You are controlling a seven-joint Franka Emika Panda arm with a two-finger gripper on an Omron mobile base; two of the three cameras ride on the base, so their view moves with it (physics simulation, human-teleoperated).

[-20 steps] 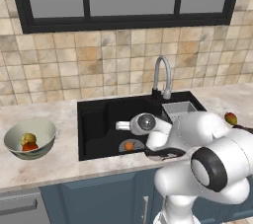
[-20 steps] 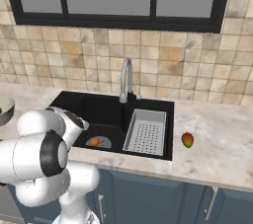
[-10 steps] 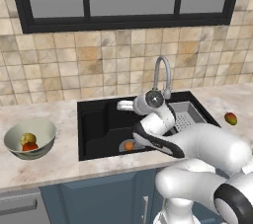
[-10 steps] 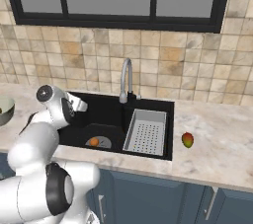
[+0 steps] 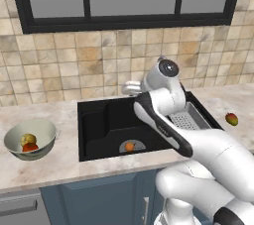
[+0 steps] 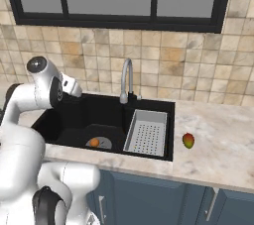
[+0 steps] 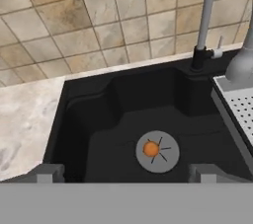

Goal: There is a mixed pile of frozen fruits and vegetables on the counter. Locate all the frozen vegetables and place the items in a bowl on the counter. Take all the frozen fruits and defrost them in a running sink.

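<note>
Chrome faucet [image 6: 125, 78] curves up at the back rim of the sink [image 5: 99, 120], w/ the grey perforated tray [image 6: 146, 132] in the basin's right part. The robot's big white arm hangs over the basin & blocks part of the tray in the left base view.

Claw [image 7: 123, 171] is spread wide, nothing btwn the tips, up above the sink looking down into it.

Small orange ball [image 7: 150, 149] sits right on the round drain [image 7: 165, 161], black basin all around it. Red-green oval piece [image 6: 188, 140] lies on the counter [image 5: 59, 159] right of the sink, well apart from the rest. Pale grey-green bowl [image 5: 44, 130] stands on the counter left of the sink; inside, a yellowish piece [image 5: 28, 139] & a red one [image 5: 31, 147], touching.

Counter is beige marbled stone, blue cabinet fronts below. Tan tiled wall behind, dark-framed window above.
</note>
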